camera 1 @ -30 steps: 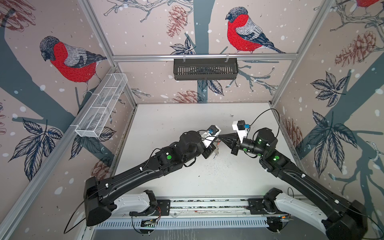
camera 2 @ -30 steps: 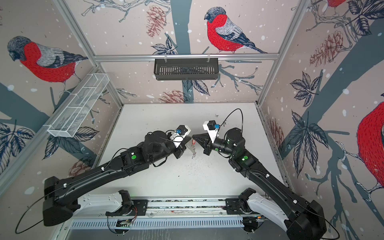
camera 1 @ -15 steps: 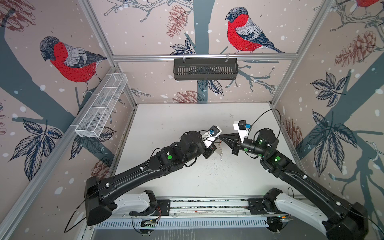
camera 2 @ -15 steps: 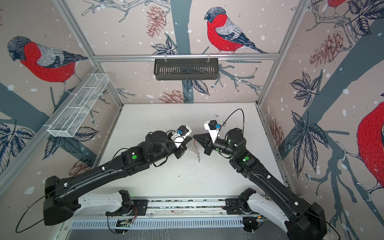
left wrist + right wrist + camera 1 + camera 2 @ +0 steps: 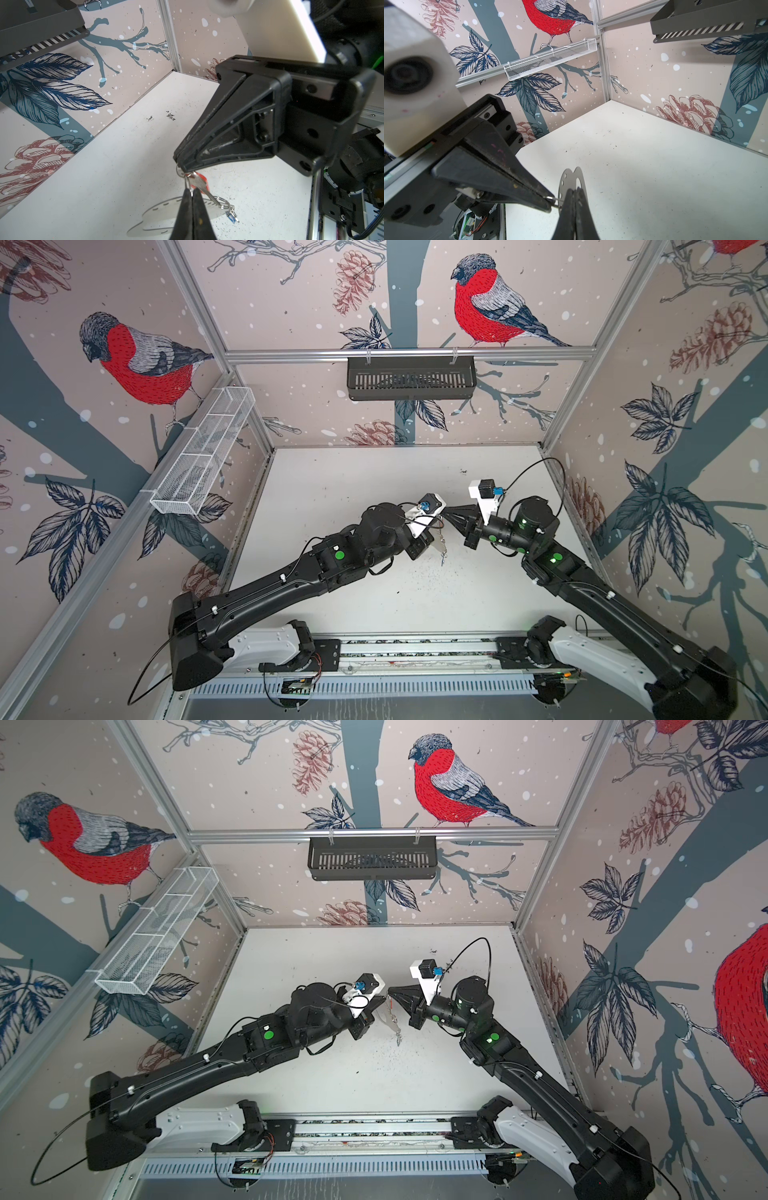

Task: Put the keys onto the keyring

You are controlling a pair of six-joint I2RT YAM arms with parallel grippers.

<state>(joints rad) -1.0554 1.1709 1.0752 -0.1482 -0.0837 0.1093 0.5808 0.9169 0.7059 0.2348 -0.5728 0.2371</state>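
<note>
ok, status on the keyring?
Left end effector and right end effector shut, tip to tip, both pinching small rings. Keyring hangs below, red-tag key alongside. Nothing in the way.

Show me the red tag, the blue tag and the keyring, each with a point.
red tag (image 5: pixel 205 180): left wrist view, its visible edge.
blue tag (image 5: pixel 232 217): left wrist view, its middle.
keyring (image 5: pixel 161 212): left wrist view, its flat plate.

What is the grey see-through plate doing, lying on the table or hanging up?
Hanging up. The grey see-through D-shaped plate dangles from small metal rings pinched in the left fingers and right fingers, above the white table.
</note>
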